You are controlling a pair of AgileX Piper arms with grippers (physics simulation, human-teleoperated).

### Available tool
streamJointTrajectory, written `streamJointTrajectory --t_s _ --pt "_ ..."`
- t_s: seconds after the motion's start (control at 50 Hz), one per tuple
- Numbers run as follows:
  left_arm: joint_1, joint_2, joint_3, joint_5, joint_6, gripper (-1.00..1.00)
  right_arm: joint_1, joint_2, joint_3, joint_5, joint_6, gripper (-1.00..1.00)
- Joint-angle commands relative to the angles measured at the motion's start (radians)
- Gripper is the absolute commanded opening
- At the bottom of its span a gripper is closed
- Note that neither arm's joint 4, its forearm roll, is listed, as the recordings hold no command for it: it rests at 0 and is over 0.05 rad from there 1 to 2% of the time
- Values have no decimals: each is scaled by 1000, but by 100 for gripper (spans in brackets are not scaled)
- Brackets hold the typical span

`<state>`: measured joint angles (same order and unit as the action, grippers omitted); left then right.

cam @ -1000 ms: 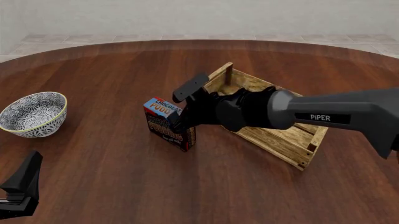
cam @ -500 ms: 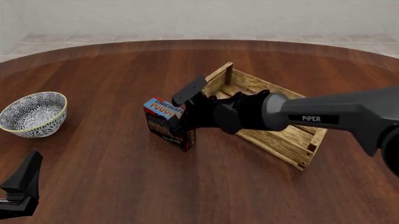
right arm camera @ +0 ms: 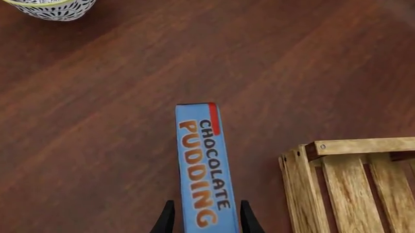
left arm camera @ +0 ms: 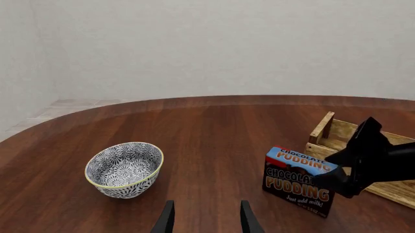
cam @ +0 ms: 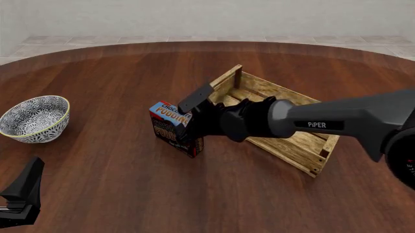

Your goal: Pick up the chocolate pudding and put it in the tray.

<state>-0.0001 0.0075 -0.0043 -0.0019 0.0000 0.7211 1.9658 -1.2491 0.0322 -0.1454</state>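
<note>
Right gripper (right arm camera: 203,224) jaws open, straddling upright blue-topped chocolate pudding carton (cam: 170,127) mid-frame, beside light wooden slat crate (cam: 295,143); left gripper (left arm camera: 206,222) jaws open, empty.

pudding (cam: 170,127) stands at table (cam: 116,77) centre; tray (cam: 293,141) just beside at 3 o'clock, bowl (cam: 34,118) far at 9.

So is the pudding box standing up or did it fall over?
Standing up. The chocolate pudding rests on the table, blue top upward, with the right gripper astride it.
</note>
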Motion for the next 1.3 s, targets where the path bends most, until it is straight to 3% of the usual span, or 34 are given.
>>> streamJointTrajectory --t_s 0.02,0.26,0.28,0.3,0.56,0.66,0.9,1.1,1.3 --pt "0 0 0 0 0 100 1 11 -4 1 4 100" --pt "0 0 0 0 0 100 -12 17 -2 -3 3 100" --pt "0 0 0 0 0 100 -6 17 3 -6 0 -100" --pt "0 0 0 0 0 100 -19 18 7 -12 -25 -100" --pt "0 0 0 0 0 100 -6 -10 24 -14 -36 -100" --pt "0 0 0 0 0 100 -1 -51 38 -11 -69 -100" --pt "0 0 0 0 0 100 2 -250 77 56 -151 -100" --pt "0 0 0 0 0 100 -73 -441 83 150 -218 -100" --pt "0 0 0 0 0 100 -162 -542 136 172 -291 -100"
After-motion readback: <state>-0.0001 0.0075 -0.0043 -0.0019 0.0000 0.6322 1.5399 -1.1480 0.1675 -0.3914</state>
